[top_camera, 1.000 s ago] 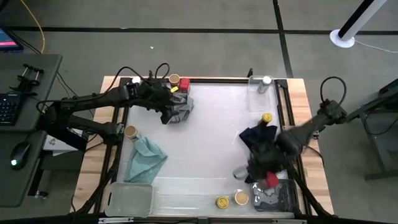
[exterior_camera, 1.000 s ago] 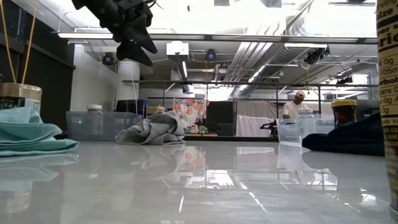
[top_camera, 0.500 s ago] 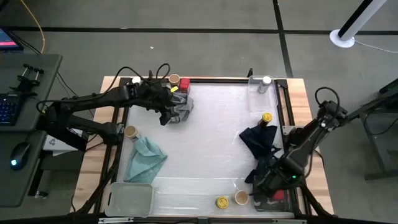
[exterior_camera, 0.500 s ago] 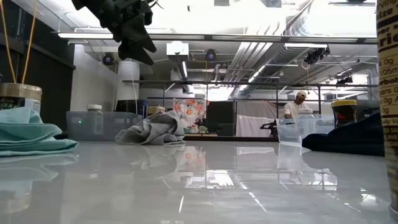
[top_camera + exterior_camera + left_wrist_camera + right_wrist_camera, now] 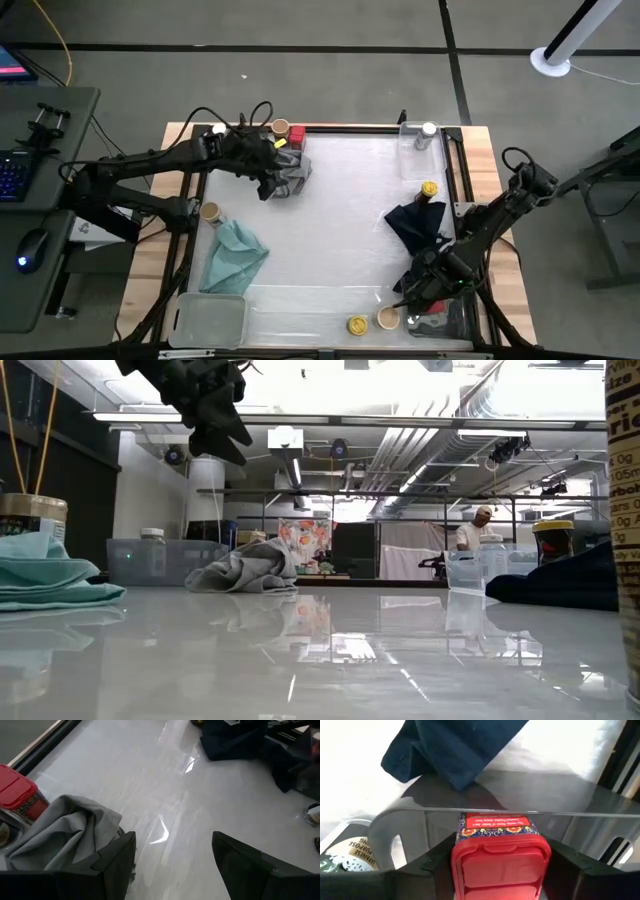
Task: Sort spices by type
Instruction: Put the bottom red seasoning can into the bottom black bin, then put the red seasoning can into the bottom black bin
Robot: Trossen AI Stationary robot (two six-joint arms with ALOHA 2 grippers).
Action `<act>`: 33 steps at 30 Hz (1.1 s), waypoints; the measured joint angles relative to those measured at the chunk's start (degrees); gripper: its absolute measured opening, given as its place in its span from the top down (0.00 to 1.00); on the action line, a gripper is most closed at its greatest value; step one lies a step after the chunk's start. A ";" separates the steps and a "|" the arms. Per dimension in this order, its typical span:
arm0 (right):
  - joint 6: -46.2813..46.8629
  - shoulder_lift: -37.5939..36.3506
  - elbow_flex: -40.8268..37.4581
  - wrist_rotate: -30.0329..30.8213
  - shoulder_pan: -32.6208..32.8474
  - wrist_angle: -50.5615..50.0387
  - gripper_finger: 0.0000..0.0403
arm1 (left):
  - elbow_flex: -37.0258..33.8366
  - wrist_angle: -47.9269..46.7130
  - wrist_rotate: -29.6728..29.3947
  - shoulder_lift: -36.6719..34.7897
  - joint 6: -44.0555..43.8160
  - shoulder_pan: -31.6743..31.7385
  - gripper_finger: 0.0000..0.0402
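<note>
My right gripper point(image 5: 428, 300) is opening around a red boxy tin point(image 5: 495, 860) and sits low inside the clear tray point(image 5: 410, 817) at the table's near right corner. A jar point(image 5: 347, 855) stands outside that tray, just left of it. My left gripper point(image 5: 172, 865) hangs open above the grey cloth point(image 5: 65, 835) at the far left, touching nothing. A second red tin point(image 5: 295, 137) and a tan-lidded jar point(image 5: 281, 128) stand by that cloth. Yellow-lidded point(image 5: 357, 325) and tan-lidded point(image 5: 387, 318) jars stand at the near edge. My right gripper has the red tin between its two fingers, one on each side wall point(image 5: 457, 865) just below the lid. The fingers slant down from above. The tin sits inside the clear tray with its lid toward the wrist; whether its base touches the tray floor is hidden.
A navy cloth point(image 5: 420, 225) with a yellow-lidded jar point(image 5: 429, 188) lies far of the right gripper. A teal cloth point(image 5: 237, 255) and a tan-lidded jar point(image 5: 210, 212) are at the left. Clear trays stand at the near left point(image 5: 210, 320) and far right point(image 5: 418, 135) corners.
My right gripper has carried the red tin toward the table's near edge and down, from over the navy cloth into the clear tray at the near right corner, and is now opening to let it go.
</note>
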 joint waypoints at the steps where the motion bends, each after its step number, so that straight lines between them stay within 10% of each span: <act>1: -0.28 0.00 -0.26 0.00 0.00 0.34 0.42 | 0.00 0.02 -0.31 0.00 0.00 0.01 0.38; 19: -5.27 -2.42 11.16 2.65 1.11 -10.76 0.33 | 0.00 0.13 -2.25 0.00 -0.17 0.01 0.38; 33: -11.18 -3.06 27.18 31.53 -8.90 -29.01 0.32 | 4.03 -0.57 4.44 -0.20 -2.26 0.41 0.38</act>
